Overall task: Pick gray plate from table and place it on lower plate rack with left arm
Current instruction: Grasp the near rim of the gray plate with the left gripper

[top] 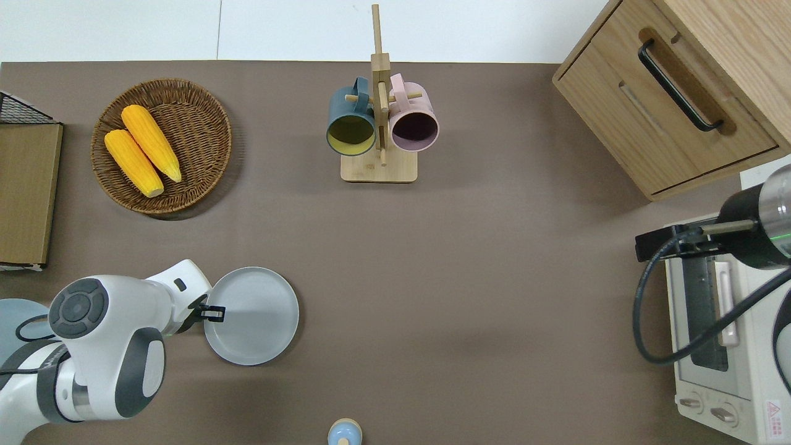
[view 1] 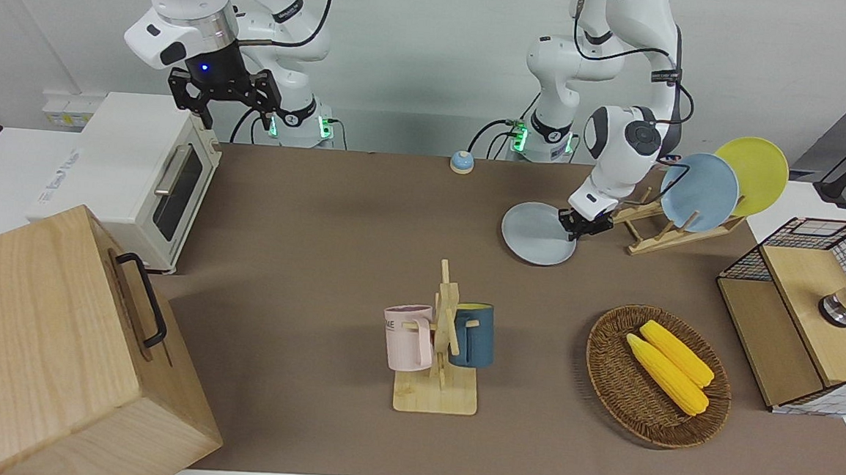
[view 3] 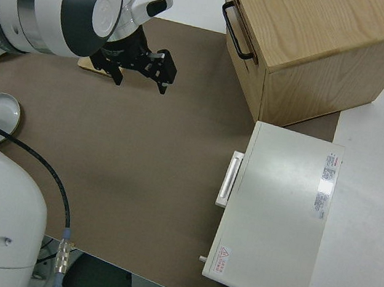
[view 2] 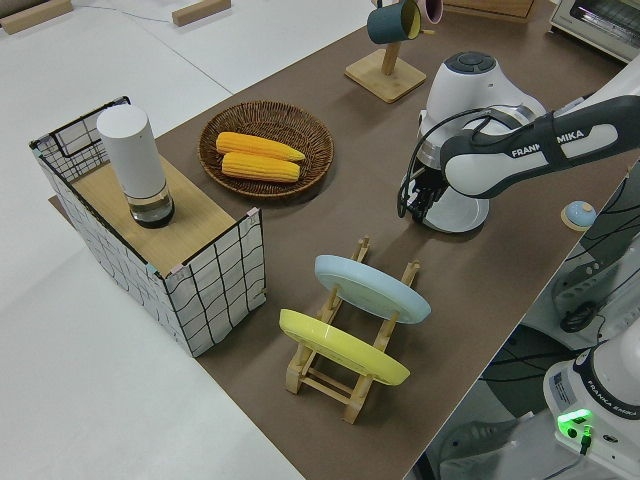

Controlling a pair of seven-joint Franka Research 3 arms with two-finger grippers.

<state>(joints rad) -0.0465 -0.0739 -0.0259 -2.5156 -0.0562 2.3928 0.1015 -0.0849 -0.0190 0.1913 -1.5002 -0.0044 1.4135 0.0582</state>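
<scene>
The gray plate point(top: 253, 316) is lying flat on the brown table mat point(top: 469, 259), toward the left arm's end of the table, just beside the lower plate rack point(view 1: 651, 233) and nearer to the robots than the wicker basket point(top: 185, 99). The left gripper point(view 1: 584, 225) is being held low at the plate's rim, on the edge facing the rack; one black finger point(top: 213, 314) is seen lying over the rim in the overhead view. Whether the plate is being clamped can't be told, as the jaws are partly hidden by the wrist. The rack is being occupied by 2 plates standing tilted in its slots: a sky-blue plate point(view 1: 699, 192) & a yellow plate point(view 1: 757, 170). 2 corn cobs point(view 1: 668, 364) are lying in the basket. A dark blue mug point(view 1: 472, 334) & a pink mug point(view 1: 409, 336) are hanging on the wooden mug tree point(view 1: 441, 363) mid-table. The right arm is parked, its gripper point(view 1: 227, 97) being held w/ fingers spread apart
</scene>
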